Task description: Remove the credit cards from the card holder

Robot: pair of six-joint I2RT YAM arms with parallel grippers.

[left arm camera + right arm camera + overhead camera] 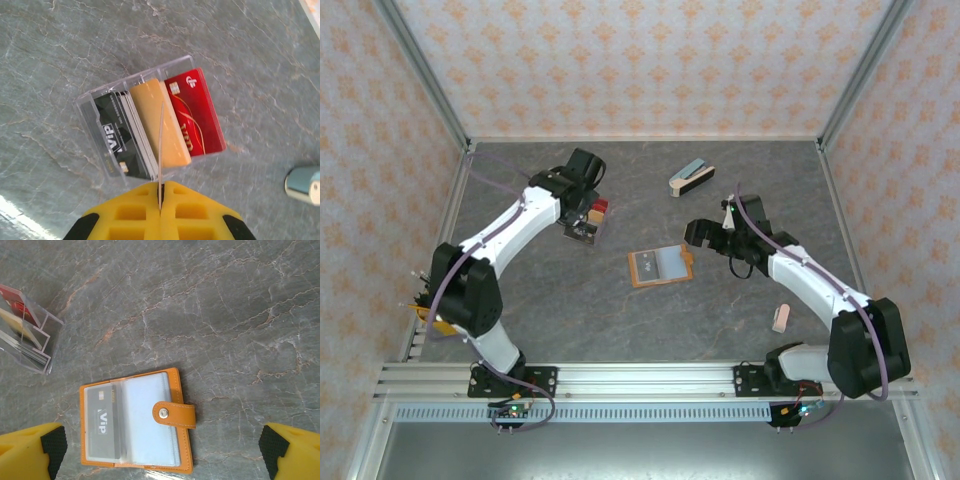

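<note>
Your right end effector gapes over the card holder; left end effector clamps a thin card; pinch the stiff, slick VIP card at 9 o'clock.

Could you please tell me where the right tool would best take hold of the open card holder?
Probably the orange snap strap on the card holder: it lies atop the clear sleeves, while the cover rests flat on the table. Bring the open right tool down from above, one finger slipping under the strap's rounded end.
</note>
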